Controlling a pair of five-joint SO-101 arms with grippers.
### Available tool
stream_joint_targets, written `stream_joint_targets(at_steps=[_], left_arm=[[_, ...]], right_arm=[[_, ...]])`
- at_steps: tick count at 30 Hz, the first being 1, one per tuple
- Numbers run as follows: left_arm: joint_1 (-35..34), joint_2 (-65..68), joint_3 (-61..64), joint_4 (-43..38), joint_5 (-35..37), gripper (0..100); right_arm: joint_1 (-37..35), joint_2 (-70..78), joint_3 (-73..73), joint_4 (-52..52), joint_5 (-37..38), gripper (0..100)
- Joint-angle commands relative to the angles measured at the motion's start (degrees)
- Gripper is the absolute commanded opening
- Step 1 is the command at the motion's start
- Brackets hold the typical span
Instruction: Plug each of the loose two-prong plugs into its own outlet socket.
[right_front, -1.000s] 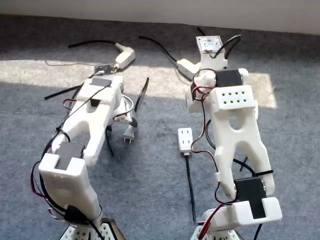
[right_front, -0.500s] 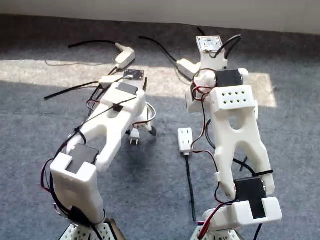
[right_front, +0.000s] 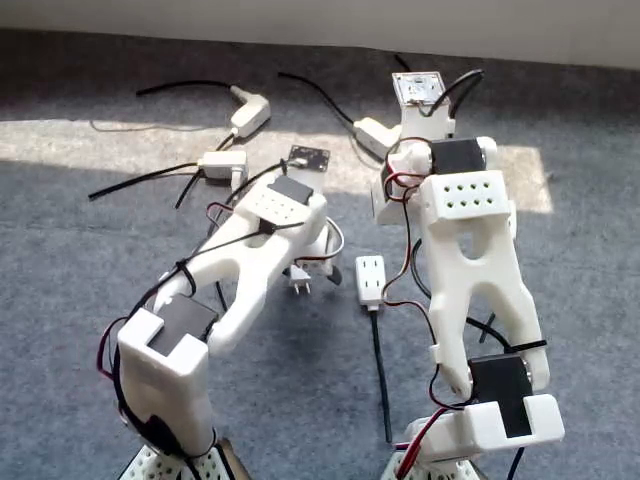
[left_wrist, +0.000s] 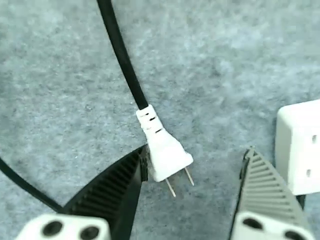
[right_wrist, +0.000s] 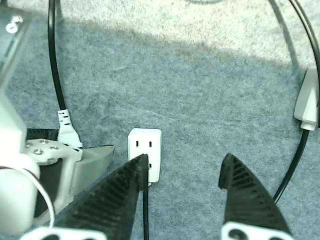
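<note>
A white two-prong plug (left_wrist: 165, 155) on a black cord lies on the grey carpet, its prongs pointing toward the front edge, left of a white outlet strip (left_wrist: 300, 147). My left gripper (left_wrist: 195, 152) is open over it, and the plug's body rests against the black finger (left_wrist: 117, 192). In the high view the plug (right_front: 297, 283) lies just left of the outlet strip (right_front: 370, 278). My right gripper (right_wrist: 185, 160) hangs open above the same outlet strip (right_wrist: 146, 150), holding nothing. From there the plug (right_wrist: 67, 132) shows beside the left arm's jaw.
Other white plug blocks on black cords lie at the back of the carpet (right_front: 250, 115), (right_front: 222, 163), (right_front: 372, 135). One of them (right_wrist: 307, 102) is to the side of my right gripper. The strip's black cord (right_front: 380, 370) runs toward the front edge.
My left arm has swung right toward the outlet strip, and the white plug has shifted right with it. The right arm has not moved.
</note>
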Motion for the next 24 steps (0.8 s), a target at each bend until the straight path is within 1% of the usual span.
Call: stream_joint_targets(at_steps=[1, 4, 6, 12, 18, 24], left_arm=[[1.36, -3.03, -4.44, 0.00, 0.88, 30], [1.10, -3.03, -6.64, 0.00, 6.15, 30], [1.10, -2.77, -7.87, -0.09, 7.82, 30], [0.22, -2.42, -8.57, 0.26, 7.65, 30], [-4.35, -2.33, -1.98, -0.26, 7.91, 30], [-4.62, -2.33, 0.57, -0.97, 8.09, 30]], right_arm=[[0.13, -2.24, -0.22, -0.66, 0.26, 23.1], [0.13, -2.24, -0.13, -0.66, 0.26, 23.1], [0.13, -2.24, 1.27, -1.98, 0.26, 23.1], [0.13, -2.33, 6.37, -7.96, 0.26, 23.1], [0.13, -2.42, 6.37, -7.78, 0.26, 23.1], [0.13, -2.77, 6.55, -7.52, 0.35, 23.1]])
